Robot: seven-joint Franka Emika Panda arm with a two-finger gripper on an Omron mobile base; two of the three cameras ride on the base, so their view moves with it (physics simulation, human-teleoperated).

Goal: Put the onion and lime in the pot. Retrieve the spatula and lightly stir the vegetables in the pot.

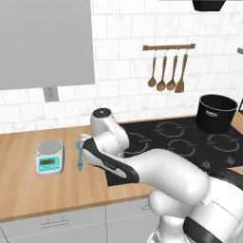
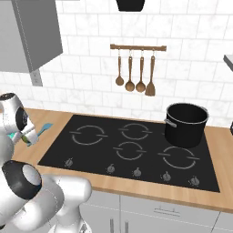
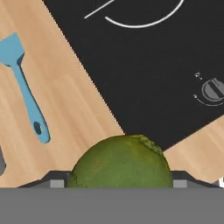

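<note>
A mottled dark-green lime sits between my gripper's two finger tips, which press it from both sides, so the gripper is shut on it. Below it lie the wooden counter and the cooktop's corner. The light-blue spatula lies flat on the counter just left of the cooktop, close beside my hand; it also shows as spatula and spatula. The tall black pot stands on the far right rear burner, seen again as pot, well away from the gripper. The onion is out of view.
A small kitchen scale stands on the counter left of the spatula. Brown wooden spoons and a turner hang on a wall rail. The black cooktop has knobs along its front edge.
</note>
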